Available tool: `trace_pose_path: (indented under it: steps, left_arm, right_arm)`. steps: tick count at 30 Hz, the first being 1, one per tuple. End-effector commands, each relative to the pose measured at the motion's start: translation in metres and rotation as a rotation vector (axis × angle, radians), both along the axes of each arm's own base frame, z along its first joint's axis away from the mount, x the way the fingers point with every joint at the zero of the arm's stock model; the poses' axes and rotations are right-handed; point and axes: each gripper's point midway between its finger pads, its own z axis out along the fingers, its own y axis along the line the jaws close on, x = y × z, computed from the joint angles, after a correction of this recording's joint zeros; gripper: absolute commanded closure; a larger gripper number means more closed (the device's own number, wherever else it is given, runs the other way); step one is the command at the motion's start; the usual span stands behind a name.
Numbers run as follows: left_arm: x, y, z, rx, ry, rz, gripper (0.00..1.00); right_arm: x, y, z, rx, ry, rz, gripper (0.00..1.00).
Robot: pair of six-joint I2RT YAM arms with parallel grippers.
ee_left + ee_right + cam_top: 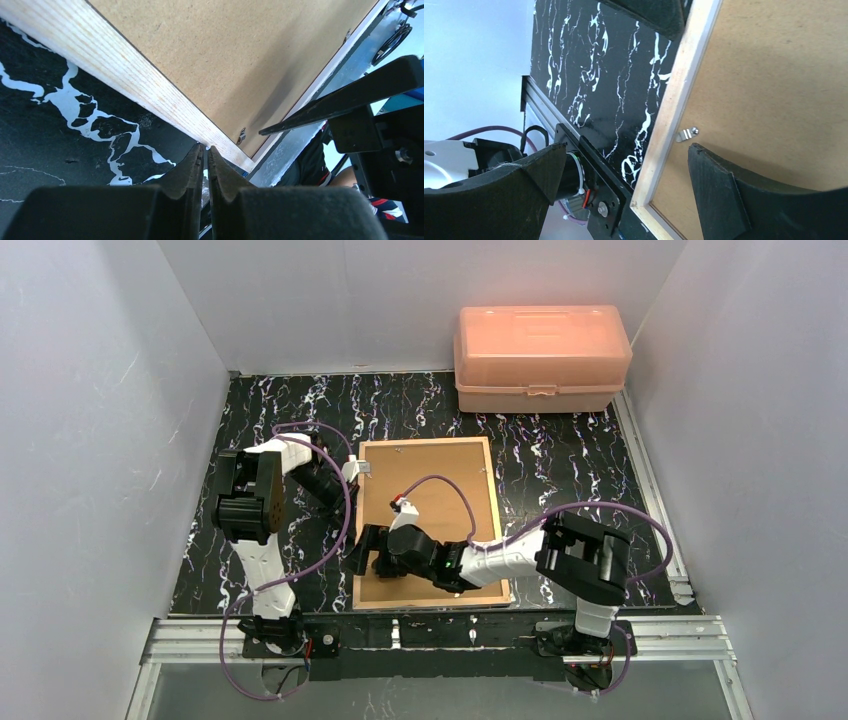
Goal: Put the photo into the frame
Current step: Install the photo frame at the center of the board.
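The frame lies back-up at the middle of the top view, its long axis running top to bottom, with a brown backing board inside it; no photo shows. The right pincer gapes wide across the frame's lower-left border. The left pincer, all but closed on nothing, is at the frame's left edge. Black marbled desk, white walls.

The top camera is looking down from behind the arms over the whole black marbled table. Both wrist cameras are looking closely at the thin light-wood frame, probably sharing its left edge.
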Motion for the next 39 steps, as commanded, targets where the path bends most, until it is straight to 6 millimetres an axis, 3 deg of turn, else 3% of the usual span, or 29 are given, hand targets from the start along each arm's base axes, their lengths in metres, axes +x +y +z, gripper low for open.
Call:
trace_pose_path:
  steps: [1, 23, 39]
  left_arm:
    - [0.004, -0.006, 0.011, -0.051, -0.004, 0.006, 0.92]
    - [0.002, 0.0, -0.003, -0.013, -0.007, -0.006, 1.0]
    - [0.001, 0.001, -0.005, -0.007, -0.013, -0.017, 1.0]
  right_arm:
    - [0.004, 0.022, 0.019, 0.073, -0.012, -0.032, 0.02]
    - [-0.014, 0.017, -0.001, 0.043, 0.067, -0.063, 0.02]
    - [-0.007, 0.019, -0.014, -0.007, 0.043, -0.089, 0.02]
